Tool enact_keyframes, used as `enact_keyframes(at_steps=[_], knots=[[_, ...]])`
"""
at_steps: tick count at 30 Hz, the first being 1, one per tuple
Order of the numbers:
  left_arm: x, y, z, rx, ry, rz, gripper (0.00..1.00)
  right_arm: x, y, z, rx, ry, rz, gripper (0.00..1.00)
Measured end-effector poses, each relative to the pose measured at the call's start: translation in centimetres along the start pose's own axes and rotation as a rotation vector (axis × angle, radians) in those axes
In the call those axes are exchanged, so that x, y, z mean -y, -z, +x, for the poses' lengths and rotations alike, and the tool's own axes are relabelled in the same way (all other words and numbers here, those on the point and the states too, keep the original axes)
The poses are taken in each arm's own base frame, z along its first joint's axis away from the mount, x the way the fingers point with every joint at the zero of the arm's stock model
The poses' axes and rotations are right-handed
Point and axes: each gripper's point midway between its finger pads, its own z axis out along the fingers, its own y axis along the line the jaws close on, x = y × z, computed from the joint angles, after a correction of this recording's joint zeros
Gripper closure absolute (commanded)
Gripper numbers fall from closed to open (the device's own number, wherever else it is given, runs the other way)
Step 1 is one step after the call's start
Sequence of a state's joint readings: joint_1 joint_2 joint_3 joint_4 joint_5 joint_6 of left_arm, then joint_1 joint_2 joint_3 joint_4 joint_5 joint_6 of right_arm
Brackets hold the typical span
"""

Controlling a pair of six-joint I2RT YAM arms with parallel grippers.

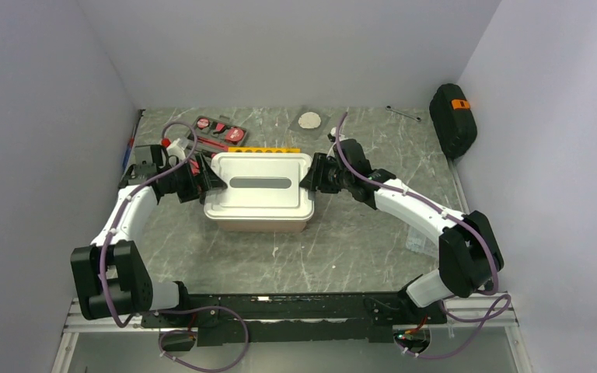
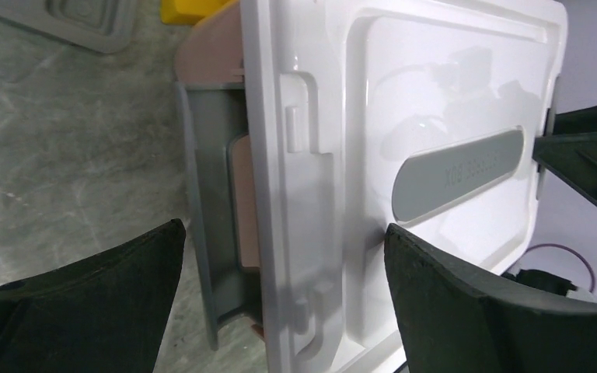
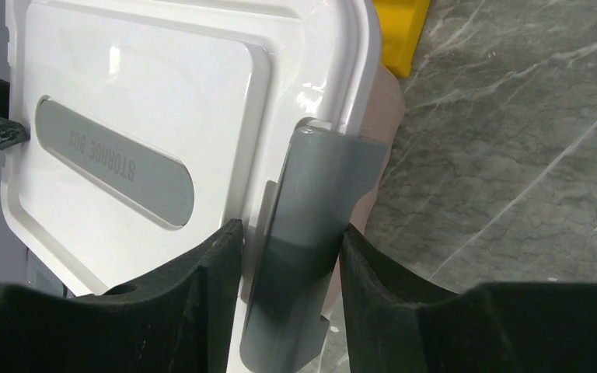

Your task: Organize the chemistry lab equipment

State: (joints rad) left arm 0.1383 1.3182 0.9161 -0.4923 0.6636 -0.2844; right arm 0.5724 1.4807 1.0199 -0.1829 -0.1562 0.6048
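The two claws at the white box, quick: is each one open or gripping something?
Left gripper: open, fingers astride the edge of the white lid, gripping nothing.
Right gripper: closed on the grey latch at the lid's end.

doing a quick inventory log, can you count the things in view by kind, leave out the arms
storage box, grey latch each end: 1
yellow rack: 1
red-and-black tool kit: 1
black case: 1
clear bag: 1
total: 5; a few small bits are too unclear to name
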Motion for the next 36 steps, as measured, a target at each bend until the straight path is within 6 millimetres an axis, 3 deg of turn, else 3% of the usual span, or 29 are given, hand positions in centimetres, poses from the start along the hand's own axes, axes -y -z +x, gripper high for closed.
enact_keyframes(at_steps=[5,12,17,29,36], knots=[[0.6,-0.5,0.8,-0.025,0.028,0.066,0.01,0.0,0.0,0.0,-0.003,0.002,-0.004,0.77],[1.0,-0.9,1.0,-0.04,0.063,0.108,0.29,0.1,-0.1,0.0,-0.004,0.003,-0.005,0.78],[1.1,-0.6,0.3,-0.017,0.043,0.092,0.37,0.2,0.0,-0.1,-0.002,0.002,-0.003,0.78],[1.6,-0.7,-0.2,-0.001,-0.056,-0.032,0.51,0.3,0.0,-0.2,-0.001,0.003,-0.003,0.79],[1.7,-0.7,-0.1,-0.001,-0.085,-0.095,0.54,0.3,0.0,-0.2,-0.003,0.002,-0.006,0.79]])
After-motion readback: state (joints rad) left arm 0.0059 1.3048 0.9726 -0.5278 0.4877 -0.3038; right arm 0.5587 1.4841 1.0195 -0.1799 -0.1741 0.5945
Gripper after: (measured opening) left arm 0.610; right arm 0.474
